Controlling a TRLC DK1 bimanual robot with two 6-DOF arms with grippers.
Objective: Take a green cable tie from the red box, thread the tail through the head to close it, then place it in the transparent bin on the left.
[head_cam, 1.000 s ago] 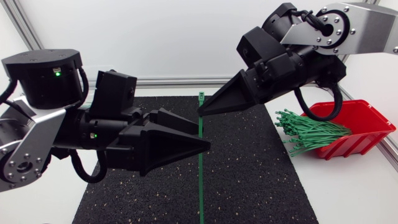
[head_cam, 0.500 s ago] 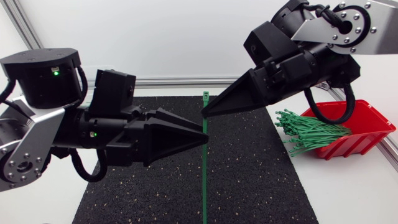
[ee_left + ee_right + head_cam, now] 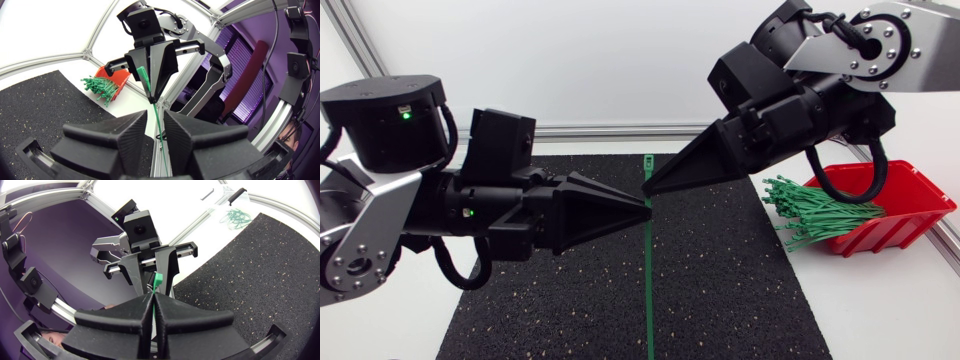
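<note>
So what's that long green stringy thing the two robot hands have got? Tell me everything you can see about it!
It is a green cable tie: a thin, straight, plastic-looking strip with a small blocky head at one end. It is not looped yet. It is held up over the black mat. The right gripper pinches it just behind the head, and the long tail runs through the gap between the left gripper's open fingers. Its far tip is out of view.

cable tie running off head view's lower edge, red box partly behind right arm
</note>
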